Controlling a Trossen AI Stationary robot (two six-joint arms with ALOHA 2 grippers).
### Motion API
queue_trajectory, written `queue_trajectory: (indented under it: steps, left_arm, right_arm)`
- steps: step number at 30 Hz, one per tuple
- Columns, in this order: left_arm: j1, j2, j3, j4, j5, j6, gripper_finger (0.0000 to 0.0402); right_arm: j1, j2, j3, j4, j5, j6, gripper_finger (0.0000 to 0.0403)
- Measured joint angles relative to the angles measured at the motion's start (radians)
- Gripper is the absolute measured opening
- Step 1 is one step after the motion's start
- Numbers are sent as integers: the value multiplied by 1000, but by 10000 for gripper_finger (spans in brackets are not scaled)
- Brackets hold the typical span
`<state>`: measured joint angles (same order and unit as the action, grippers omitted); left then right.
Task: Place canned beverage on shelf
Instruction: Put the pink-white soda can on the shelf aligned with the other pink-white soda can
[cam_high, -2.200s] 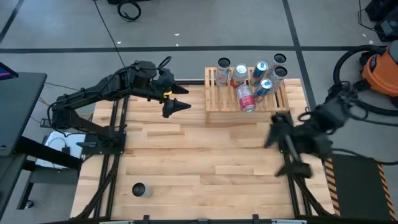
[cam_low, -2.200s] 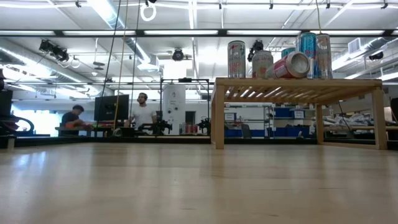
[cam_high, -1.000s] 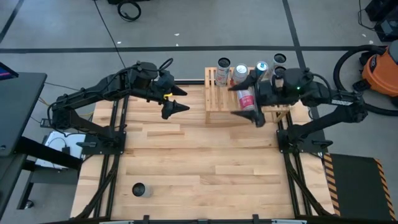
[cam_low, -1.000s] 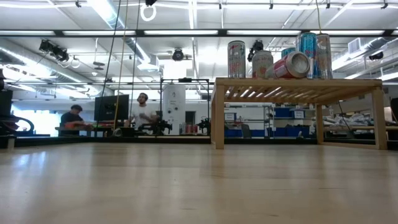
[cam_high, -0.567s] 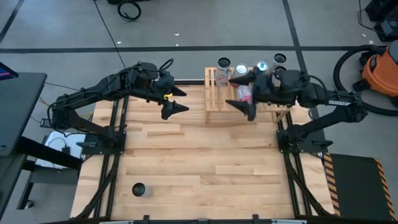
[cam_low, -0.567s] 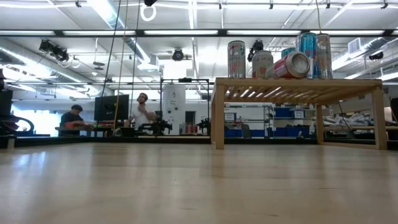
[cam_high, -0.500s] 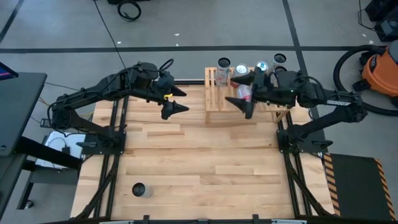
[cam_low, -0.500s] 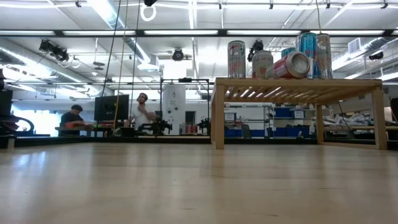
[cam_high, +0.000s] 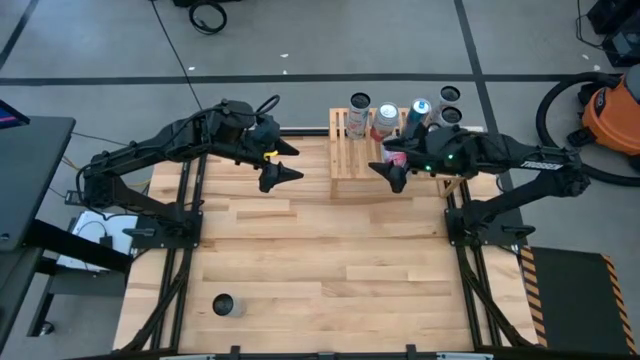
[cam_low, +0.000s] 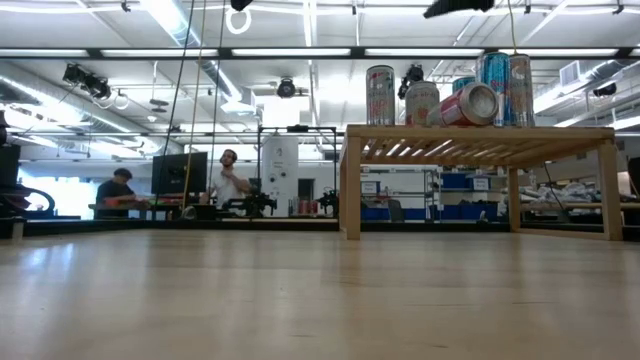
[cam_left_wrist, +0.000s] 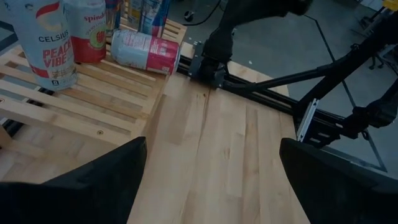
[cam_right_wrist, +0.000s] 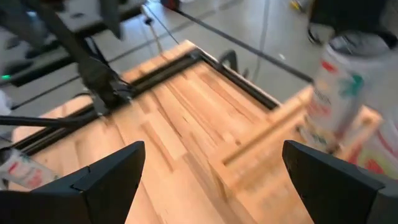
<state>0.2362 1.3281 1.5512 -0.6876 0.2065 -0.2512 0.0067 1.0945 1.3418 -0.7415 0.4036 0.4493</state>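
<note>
The shelf (cam_high: 350, 165), a low slatted wooden rack, stands at the table's far edge; it also shows in the low view (cam_low: 480, 133) and the left wrist view (cam_left_wrist: 81, 93). Several cans stand upright on it (cam_high: 360, 108), and one red can (cam_left_wrist: 144, 51) lies on its side on the slats (cam_low: 470, 104). Another can (cam_high: 224, 305) rests on the table near the front left corner. My right gripper (cam_high: 388, 162) hangs open above the shelf's near part, over the lying can. My left gripper (cam_high: 287, 161) hovers open to the left of the shelf, holding nothing.
Bare wooden tabletop (cam_high: 320, 260) stretches from the shelf to the near edge. Both arm bases and their black frames (cam_high: 180, 230) line the table's left and right sides. People sit at desks far behind the table (cam_low: 228, 178).
My right gripper has rolled about its wrist and tipped downward while sinking well down and swinging from the table's right side to over the shelf's near part; its tip now shows at the top of the low view. It has stayed open. The cans have not moved.
</note>
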Motion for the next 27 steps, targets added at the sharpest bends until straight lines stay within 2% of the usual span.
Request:
queue_trajectory:
  steps: [15, 27]
  left_arm:
    - [0, 0, 0, 0, 0, -7, 369]
    - [0, 0, 0, -6, 0, -5, 369]
  right_arm:
    - [0, 96, 0, -288, 15, 310, 390]
    - [0, 163, 0, -419, 22, 368, 390]
